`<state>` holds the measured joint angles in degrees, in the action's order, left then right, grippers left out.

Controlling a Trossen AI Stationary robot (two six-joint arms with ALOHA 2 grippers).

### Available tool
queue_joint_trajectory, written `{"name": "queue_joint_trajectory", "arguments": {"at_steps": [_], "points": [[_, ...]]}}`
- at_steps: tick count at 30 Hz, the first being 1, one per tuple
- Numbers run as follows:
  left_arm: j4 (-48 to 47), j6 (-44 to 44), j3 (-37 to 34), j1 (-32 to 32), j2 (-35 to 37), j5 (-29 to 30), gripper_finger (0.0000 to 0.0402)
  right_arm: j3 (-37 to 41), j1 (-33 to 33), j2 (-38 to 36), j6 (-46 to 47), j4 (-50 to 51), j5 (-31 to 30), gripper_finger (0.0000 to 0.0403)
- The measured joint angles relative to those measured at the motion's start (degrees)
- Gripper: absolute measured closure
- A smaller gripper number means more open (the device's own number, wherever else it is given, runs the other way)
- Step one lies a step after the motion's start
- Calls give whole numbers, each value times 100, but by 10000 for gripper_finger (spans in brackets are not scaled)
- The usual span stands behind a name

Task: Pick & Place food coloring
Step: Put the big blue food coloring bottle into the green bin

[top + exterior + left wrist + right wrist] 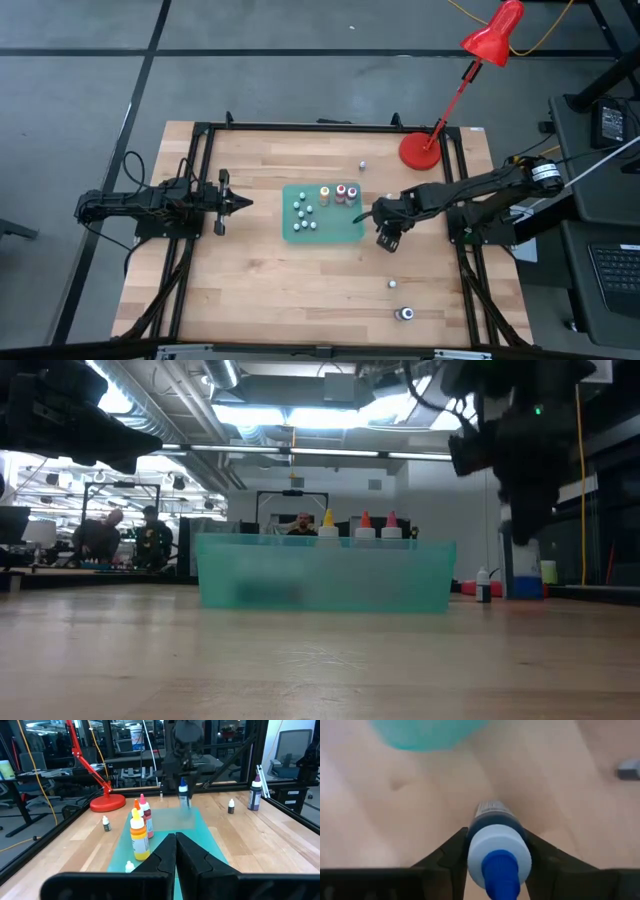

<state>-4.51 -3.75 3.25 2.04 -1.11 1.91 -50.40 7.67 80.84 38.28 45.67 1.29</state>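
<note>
Blue bottle: a blue food coloring bottle with white shoulder and blue tip sits between the fingers of the right gripper, both pads pressed against its sides; it is grasped.
Right gripper position: just right of the green tray, raised off the table; in the left wrist view the blue bottle hangs above the tray's far end.
Left gripper: the left gripper waits at the left of the table, well apart from the tray, fingers clenched on nothing.
Tray contents: yellow, orange and red bottles stand along the far side; a cluster of small whitish caps lies in the left half.
Loose bottles: one small bottle stands beyond the tray near the red lamp base; two more bottles lie on the near right of the table.
Step in hand: judged to be the carry, bottle picked and not yet placed.
Next move calls for: travel left over the tray rim, descent into a bare patch at the right half clear of the standing bottles, then release.
Remaining: at least three bottles outside the tray.
</note>
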Motion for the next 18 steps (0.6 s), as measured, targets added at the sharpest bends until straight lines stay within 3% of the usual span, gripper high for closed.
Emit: {"name": "queue_joint_trajectory", "arguments": {"at_steps": [7,13,18], "points": [[0,0,0,0,-1,0,398,-1181,206,0,-548,907,202,256],[0,0,0,0,0,0,398,-2739,395,0,-747,2387,-181,256],[0,0,0,0,-1,0,398,-3888,502,0,-780,2971,-500,251]]}}
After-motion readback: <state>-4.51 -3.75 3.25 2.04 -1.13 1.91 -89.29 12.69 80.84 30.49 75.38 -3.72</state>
